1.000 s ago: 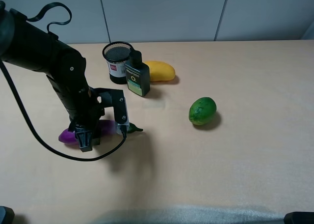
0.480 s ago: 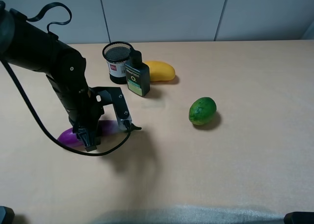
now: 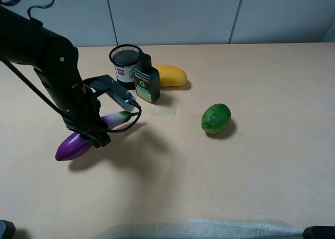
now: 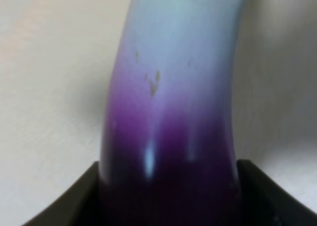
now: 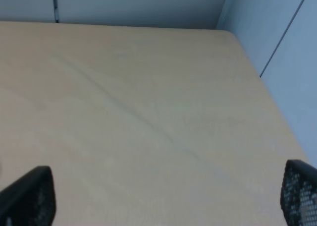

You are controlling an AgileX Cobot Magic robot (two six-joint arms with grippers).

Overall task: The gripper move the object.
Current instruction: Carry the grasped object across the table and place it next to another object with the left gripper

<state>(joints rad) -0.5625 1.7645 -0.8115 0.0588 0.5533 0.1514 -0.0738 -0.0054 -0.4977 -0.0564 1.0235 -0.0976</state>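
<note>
The purple eggplant (image 3: 72, 146) hangs tilted above the table at the left of the exterior high view, its white end and green stem (image 3: 121, 116) pointing up and right. My left gripper (image 3: 92, 134) is shut around its middle. In the left wrist view the eggplant (image 4: 168, 97) fills the frame, and the gripper (image 4: 168, 198) has its black fingers (image 4: 74, 201) on both sides of it. My right gripper (image 5: 163, 198) is open and empty over bare table, with its fingertips (image 5: 29, 196) far apart.
A black mesh cup (image 3: 125, 66), a dark green bottle (image 3: 146, 78) and a yellow mango-like fruit (image 3: 170, 75) stand together at the back. A round green fruit (image 3: 216, 118) lies right of the middle. The table edge (image 5: 257, 72) shows in the right wrist view.
My left gripper has lifted the eggplant off the table and swung up and left; the eggplant now hangs tilted with its shadow below it. Nothing else moved.
</note>
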